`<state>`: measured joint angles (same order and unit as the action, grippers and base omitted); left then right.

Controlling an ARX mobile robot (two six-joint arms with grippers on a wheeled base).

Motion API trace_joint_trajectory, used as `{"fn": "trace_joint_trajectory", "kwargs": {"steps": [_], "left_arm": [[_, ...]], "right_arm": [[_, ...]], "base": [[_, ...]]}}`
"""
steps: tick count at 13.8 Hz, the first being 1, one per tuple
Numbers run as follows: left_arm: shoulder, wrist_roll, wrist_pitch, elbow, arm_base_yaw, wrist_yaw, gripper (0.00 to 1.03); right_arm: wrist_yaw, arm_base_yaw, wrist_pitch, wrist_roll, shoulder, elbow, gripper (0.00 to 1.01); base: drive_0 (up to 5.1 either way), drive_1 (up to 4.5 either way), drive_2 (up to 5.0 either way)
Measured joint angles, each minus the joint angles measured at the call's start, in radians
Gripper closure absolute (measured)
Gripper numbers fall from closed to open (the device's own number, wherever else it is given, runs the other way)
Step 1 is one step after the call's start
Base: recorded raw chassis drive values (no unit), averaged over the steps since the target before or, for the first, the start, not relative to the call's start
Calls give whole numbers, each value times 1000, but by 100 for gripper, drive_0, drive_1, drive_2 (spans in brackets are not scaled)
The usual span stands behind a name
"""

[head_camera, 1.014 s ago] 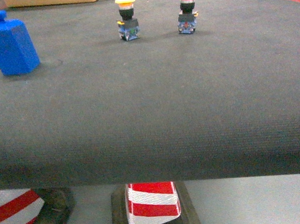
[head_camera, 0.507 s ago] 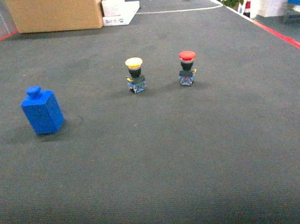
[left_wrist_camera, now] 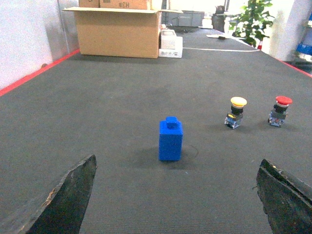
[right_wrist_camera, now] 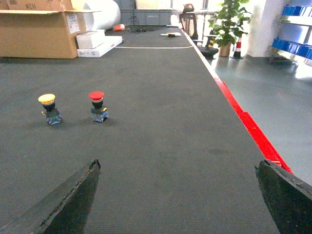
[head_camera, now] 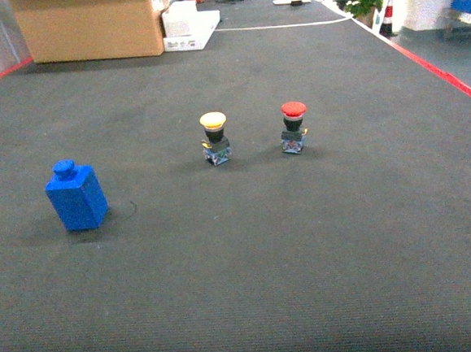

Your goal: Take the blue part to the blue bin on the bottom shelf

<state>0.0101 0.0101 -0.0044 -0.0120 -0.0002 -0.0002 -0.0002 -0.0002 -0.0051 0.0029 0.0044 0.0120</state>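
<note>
The blue part (head_camera: 76,196) is a small blue block with a knob on top, standing upright on the dark grey mat at the left. The left wrist view has the blue part (left_wrist_camera: 170,139) straight ahead, some way beyond my left gripper (left_wrist_camera: 176,168), which is open and holds nothing. My right gripper (right_wrist_camera: 178,168) is open too, over bare mat, well to the right of the part. Neither gripper shows in the head view. Blue bins on shelving are in view at the far right.
A yellow-capped push button (head_camera: 214,137) and a red-capped one (head_camera: 293,126) stand mid-mat. A cardboard box (head_camera: 89,24) and white boxes (head_camera: 190,23) sit at the far edge. A red stripe (right_wrist_camera: 248,126) marks the mat's right edge, with floor and a plant (right_wrist_camera: 227,22) beyond.
The head view has risen and tilted: the table's front edge and the striped cones below have dropped out of sight, and the blue part and both buttons now sit lower and smaller.
</note>
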Motion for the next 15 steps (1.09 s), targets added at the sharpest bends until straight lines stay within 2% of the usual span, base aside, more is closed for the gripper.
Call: {"fn": "trace_joint_trajectory", "kwargs": {"steps": [3, 4, 5, 6, 7, 8, 10, 12, 15], "left_arm": [[0, 0, 0, 0, 0, 0, 5], [13, 12, -49, -10, -6, -14, 5], [203, 134, -286, -135, -85, -142, 5], [407, 190, -233, -217, -153, -223, 5], [570, 191, -81, -280, -189, -211, 5], [723, 171, 54, -341, -187, -167, 5], [1086, 111, 303, -458, -154, -132, 5], [1380, 109, 395, -565, -109, -98, 5], [1640, 93, 439, -694, -74, -62, 5]], "right_arm": [[0, 0, 0, 0, 0, 0, 3], [0, 0, 0, 0, 0, 0, 3], [1, 0, 0, 0, 0, 0, 3], [-1, 0, 1, 0, 0, 0, 3], [0, 0, 0, 0, 0, 0, 3], [0, 0, 0, 0, 0, 0, 3], [0, 0, 1, 0, 0, 0, 3], [0, 0, 0, 0, 0, 0, 3], [0, 0, 0, 0, 0, 0, 3]], "base": [[0, 0, 0], [0, 0, 0], [0, 0, 0], [0, 0, 0], [0, 0, 0], [0, 0, 0], [0, 0, 0], [0, 0, 0], [0, 0, 0]]}}
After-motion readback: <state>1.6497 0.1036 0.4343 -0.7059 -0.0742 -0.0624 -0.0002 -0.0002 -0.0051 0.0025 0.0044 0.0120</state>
